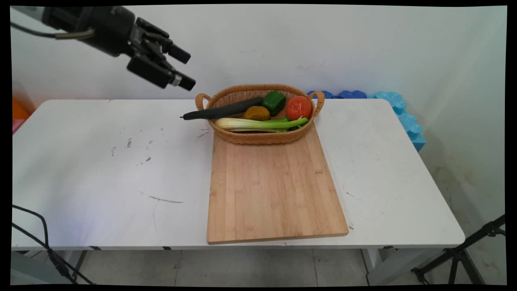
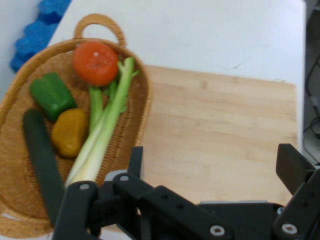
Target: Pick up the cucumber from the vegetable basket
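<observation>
Woven wicker basket (image 1: pixel 258 135) sits at the far end of a bamboo cutting board (image 1: pixel 274 186) on the white table (image 1: pixel 101 169), and it holds five pieces of produce: a dark green cucumber (image 1: pixel 222 111) whose tip pokes out over the left rim, a green bell pepper (image 1: pixel 274 101), a red tomato (image 1: pixel 299 108), a yellowish-brown potato-like piece (image 1: pixel 256 113) and a pale leek (image 1: pixel 258 124) lying lengthwise along the near side. The black gripper (image 1: pixel 185 68) hangs high above the table's left half, well apart from the basket and tilted toward it — its fingers (image 2: pixel 292 167) stand wide apart and hold nothing. Nearest to it is the cucumber's overhanging end. Judging by their even sheen, the vegetables are probably light, stiff models with smooth, slightly slippery skins; the cucumber and leek look easiest to take across their narrow middles, while the round tomato would likely roll unless gripped at its widest part. Blue foam blocks (image 1: pixel 398 109) line the wall behind the table.
</observation>
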Action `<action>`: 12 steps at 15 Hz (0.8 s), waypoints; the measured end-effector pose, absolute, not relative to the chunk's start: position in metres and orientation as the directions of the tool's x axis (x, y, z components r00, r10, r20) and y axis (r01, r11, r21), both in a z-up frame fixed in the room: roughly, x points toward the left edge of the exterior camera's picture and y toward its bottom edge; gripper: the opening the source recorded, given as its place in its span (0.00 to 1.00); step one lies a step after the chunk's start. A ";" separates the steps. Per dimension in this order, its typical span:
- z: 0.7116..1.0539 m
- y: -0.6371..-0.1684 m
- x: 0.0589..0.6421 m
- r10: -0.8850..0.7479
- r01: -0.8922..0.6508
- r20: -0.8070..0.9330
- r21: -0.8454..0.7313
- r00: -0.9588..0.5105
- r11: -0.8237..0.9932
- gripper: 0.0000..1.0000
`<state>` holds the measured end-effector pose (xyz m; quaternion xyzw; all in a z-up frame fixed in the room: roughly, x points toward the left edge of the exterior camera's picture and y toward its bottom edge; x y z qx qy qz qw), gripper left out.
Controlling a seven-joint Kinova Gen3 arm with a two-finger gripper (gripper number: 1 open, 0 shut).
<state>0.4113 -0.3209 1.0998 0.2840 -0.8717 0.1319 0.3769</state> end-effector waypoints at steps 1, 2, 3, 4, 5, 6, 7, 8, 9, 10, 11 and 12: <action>1.100 -0.326 0.410 -0.401 -0.601 0.728 -0.019 -0.556 0.799 1.00; 1.099 -0.332 0.409 -0.406 -0.609 0.724 -0.024 -0.558 0.793 1.00; 1.099 -0.337 0.409 -0.411 -0.616 0.720 -0.027 -0.558 0.788 1.00; 1.099 -0.342 0.409 -0.417 -0.623 0.717 -0.031 -0.559 0.782 1.00; 1.099 -0.350 0.406 -0.425 -0.633 0.711 -0.036 -0.560 0.774 1.00; 1.098 -0.358 0.406 -0.438 -0.648 0.705 -0.041 -0.559 0.761 1.00; 1.098 -0.366 0.407 -0.451 -0.663 0.698 -0.046 -0.557 0.748 1.00; 1.097 -0.371 0.408 -0.459 -0.670 0.694 -0.047 -0.555 0.741 1.00; 1.096 -0.377 0.409 -0.472 -0.684 0.688 -0.049 -0.551 0.728 1.00; 1.095 -0.382 0.411 -0.486 -0.698 0.682 -0.050 -0.546 0.714 1.00; 1.092 -0.390 0.412 -0.503 -0.714 0.675 -0.051 -0.540 0.699 1.00; 1.091 -0.393 0.412 -0.513 -0.723 0.671 -0.050 -0.536 0.689 1.00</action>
